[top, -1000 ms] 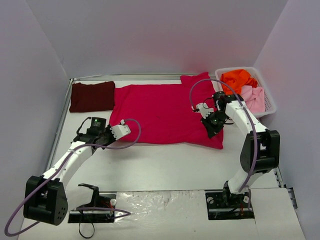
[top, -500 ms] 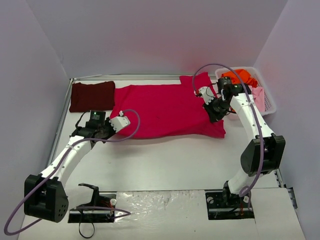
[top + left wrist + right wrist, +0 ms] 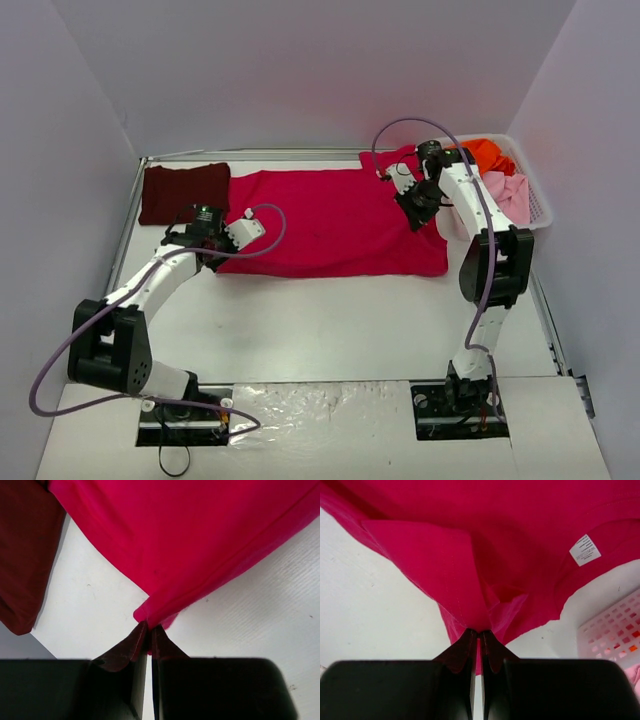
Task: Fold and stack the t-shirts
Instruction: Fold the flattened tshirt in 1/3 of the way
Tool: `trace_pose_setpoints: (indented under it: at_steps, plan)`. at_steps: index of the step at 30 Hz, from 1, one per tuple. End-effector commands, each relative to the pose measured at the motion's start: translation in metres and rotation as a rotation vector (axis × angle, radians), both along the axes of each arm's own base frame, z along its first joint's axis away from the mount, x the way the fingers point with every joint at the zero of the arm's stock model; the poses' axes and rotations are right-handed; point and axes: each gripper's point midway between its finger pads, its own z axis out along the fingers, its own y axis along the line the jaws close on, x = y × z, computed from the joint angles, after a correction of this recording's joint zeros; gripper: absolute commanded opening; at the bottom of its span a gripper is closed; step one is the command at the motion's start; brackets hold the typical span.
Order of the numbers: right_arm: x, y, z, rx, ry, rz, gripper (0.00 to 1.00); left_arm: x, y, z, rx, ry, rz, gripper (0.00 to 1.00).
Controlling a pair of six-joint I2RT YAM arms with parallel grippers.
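Note:
A bright crimson-red t-shirt (image 3: 330,222) lies spread across the middle of the table. My left gripper (image 3: 218,243) is shut on its near-left corner (image 3: 150,611). My right gripper (image 3: 412,206) is shut on a fold of the same shirt near its right end (image 3: 480,615), lifted slightly; a white label (image 3: 585,549) shows there. A folded dark maroon t-shirt (image 3: 183,191) lies at the far left, also in the left wrist view (image 3: 22,550). Orange (image 3: 484,155) and pale pink (image 3: 508,196) t-shirts lie in the basket.
A white plastic mesh basket (image 3: 541,205) stands at the far right, right behind my right arm; its wall shows in the right wrist view (image 3: 610,642). Purple walls enclose the table on three sides. Bare white table (image 3: 340,320) lies in front of the red shirt.
Both grippers moved toward the back with the red shirt's near edge, folding it over itself. The shirt's near edge now lies farther from the arms' bases.

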Motion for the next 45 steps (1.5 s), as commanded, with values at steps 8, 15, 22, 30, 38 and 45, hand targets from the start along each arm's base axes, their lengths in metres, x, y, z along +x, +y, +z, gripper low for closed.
trace_pose_setpoints:
  at_steps: [8, 15, 22, 30, 38, 45]
  plan:
    - [0.04, 0.005, -0.013, -0.038, 0.023, 0.008, 0.0, 0.054, 0.002, -0.01, 0.072, -0.031, 0.039, 0.04]
    - [0.054, 0.005, -0.026, -0.058, 0.033, 0.017, 0.0, 0.066, 0.001, -0.026, 0.087, -0.009, 0.052, 0.03]
    - [0.06, 0.004, -0.045, -0.073, 0.053, 0.026, 0.0, 0.068, 0.013, -0.034, 0.138, -0.019, 0.103, 0.16]
    - [0.082, 0.007, -0.065, -0.073, 0.028, -0.015, 0.0, 0.07, 0.024, -0.041, 0.18, -0.023, 0.163, 0.37]
    - [0.098, 0.009, -0.062, -0.07, -0.029, -0.034, 0.0, 0.068, 0.028, -0.032, 0.184, -0.044, 0.198, 0.39]
    - [0.102, 0.005, -0.078, -0.098, -0.022, -0.045, 0.0, 0.065, 0.03, -0.026, 0.177, -0.059, 0.209, 0.39]
